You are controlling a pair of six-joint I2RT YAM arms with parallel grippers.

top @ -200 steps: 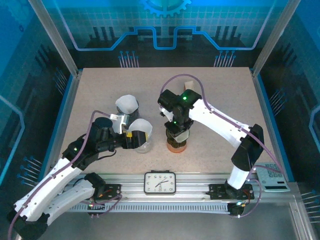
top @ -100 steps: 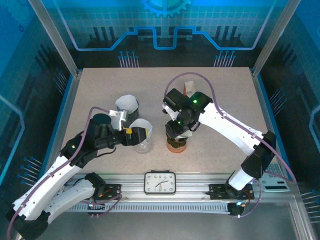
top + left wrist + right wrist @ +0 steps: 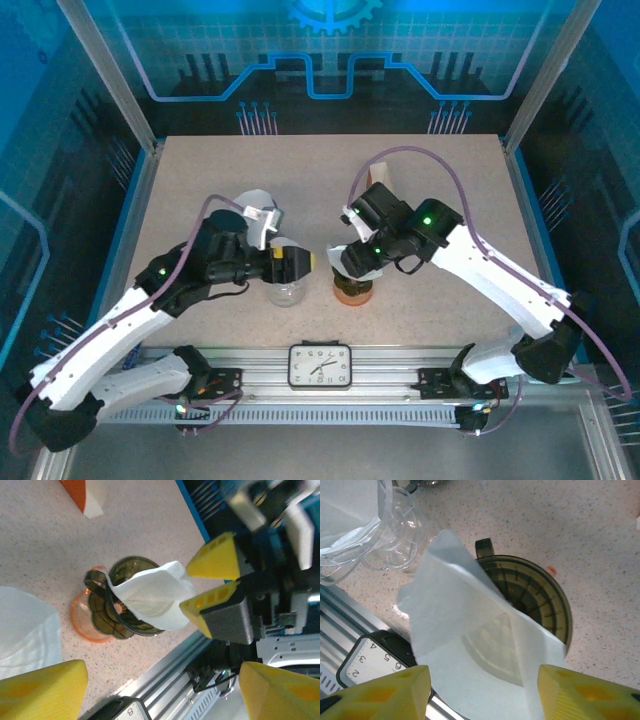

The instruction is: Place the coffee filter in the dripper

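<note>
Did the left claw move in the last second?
Yes. In the top view the left gripper has slid right, toward the dripper. It was left of the clock; now it sits above the clock's left part.

Your table (image 3: 450,180) has a speckled beige top. About midway along its near edge stands the dripper (image 3: 352,291), dark on an orange base. A clear glass (image 3: 285,294) sits just beside it, towards the left edge. Farther back, left of centre, sit white filters (image 3: 255,200). An orange-and-white block (image 3: 87,497) lies nearer the far edge.
</note>
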